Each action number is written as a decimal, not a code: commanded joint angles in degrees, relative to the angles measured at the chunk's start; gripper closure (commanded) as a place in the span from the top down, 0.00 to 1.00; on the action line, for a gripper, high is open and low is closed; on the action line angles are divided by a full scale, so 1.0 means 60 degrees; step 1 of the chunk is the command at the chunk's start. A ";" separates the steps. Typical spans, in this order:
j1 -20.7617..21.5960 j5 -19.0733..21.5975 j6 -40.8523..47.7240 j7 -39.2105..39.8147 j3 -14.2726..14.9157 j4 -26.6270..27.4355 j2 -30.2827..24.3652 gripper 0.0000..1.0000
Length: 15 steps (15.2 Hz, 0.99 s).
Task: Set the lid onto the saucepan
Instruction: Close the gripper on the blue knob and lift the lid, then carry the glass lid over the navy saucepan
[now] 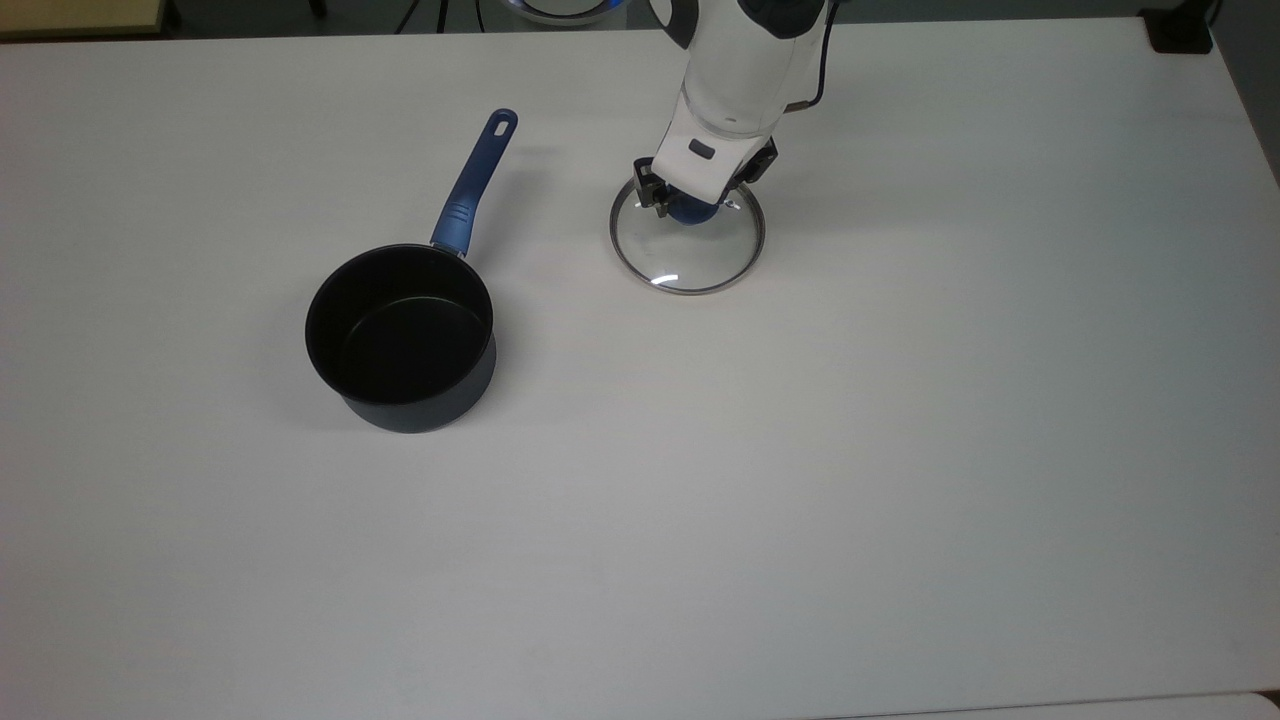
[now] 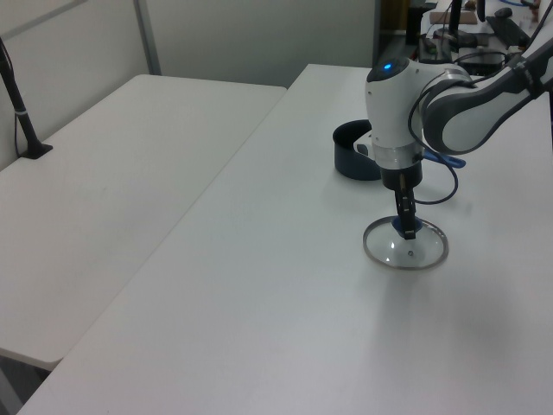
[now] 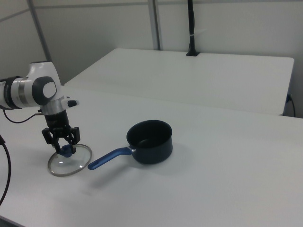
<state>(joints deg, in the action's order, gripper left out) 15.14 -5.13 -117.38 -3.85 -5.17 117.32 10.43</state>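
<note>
Resting: glass lid (image 1: 687,250) flat on the tabletop (image 1: 900,450), blue knob up, well apart from the saucepan.
Tool: tool (image 1: 692,207) straddles the lid's knob, fingers (image 3: 48,137) closed on it from either side, gripping the knob.
Saucepan: saucepan (image 1: 402,340) upright, uncovered, toward the top view's left of the lid; blue handle (image 1: 473,182) points to the tabletop's far edge.

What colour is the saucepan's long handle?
Blue; the saucepan handle shows best in the top view.
</note>
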 commanded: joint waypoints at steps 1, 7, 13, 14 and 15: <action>-0.0107 -0.0126 -0.0300 -0.0149 -0.0002 0.0106 -0.0069 0.51; -0.0122 -0.0053 -0.0154 -0.0149 -0.0002 -0.0143 -0.0171 0.47; -0.0165 0.0166 0.1002 -0.0091 0.0027 -0.1212 -0.0333 0.47; -0.0165 0.0254 0.1163 -0.0062 0.0070 -0.1373 -0.0347 0.47; -0.0180 0.0356 0.1354 -0.0018 0.0114 -0.1578 -0.0347 0.47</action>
<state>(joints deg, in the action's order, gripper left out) 14.30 -4.82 -113.44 -3.90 -5.06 110.96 9.59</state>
